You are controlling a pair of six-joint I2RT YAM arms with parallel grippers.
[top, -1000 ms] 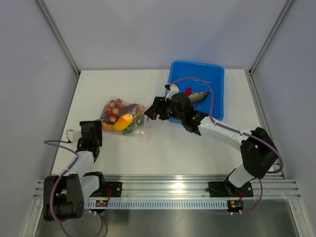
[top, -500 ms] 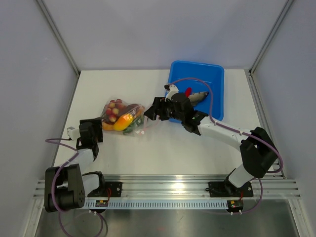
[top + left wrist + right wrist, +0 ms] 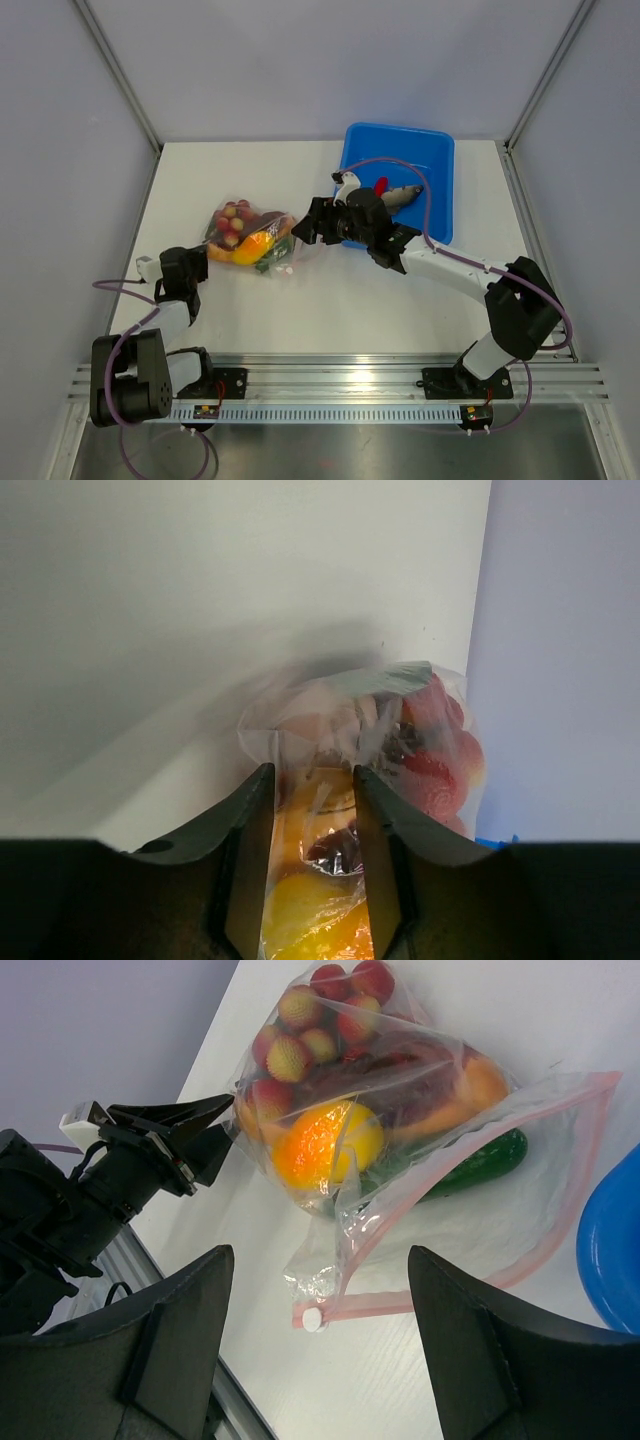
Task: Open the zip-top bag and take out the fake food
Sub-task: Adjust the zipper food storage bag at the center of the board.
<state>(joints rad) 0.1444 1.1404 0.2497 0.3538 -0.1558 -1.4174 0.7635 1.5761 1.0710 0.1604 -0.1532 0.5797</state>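
The zip-top bag (image 3: 250, 240) lies on the bench (image 3: 350, 300), and the fake food (image 3: 325, 1145) is inside it: a red grape bunch (image 3: 310, 1040), an orange-yellow piece (image 3: 328, 1143) and a green cucumber (image 3: 480, 1165) show through the plastic. My left jaws are closing on the end of the bag opposite the pink zipper strip (image 3: 450, 1275); the crinkly plastic lies between the fingers, not yet gripped. My right jaws are spread wide and hold nothing. They hang above the zipper side of the bag, with the strip and its small white slider (image 3: 312, 1318) showing between the two fingers (image 3: 175, 1340). Beyond the zipper side of the bag stands a blue tub (image 3: 430, 170), apart from the bag, with a grey fish (image 3: 403, 195) and a small red piece (image 3: 381, 186) in it.
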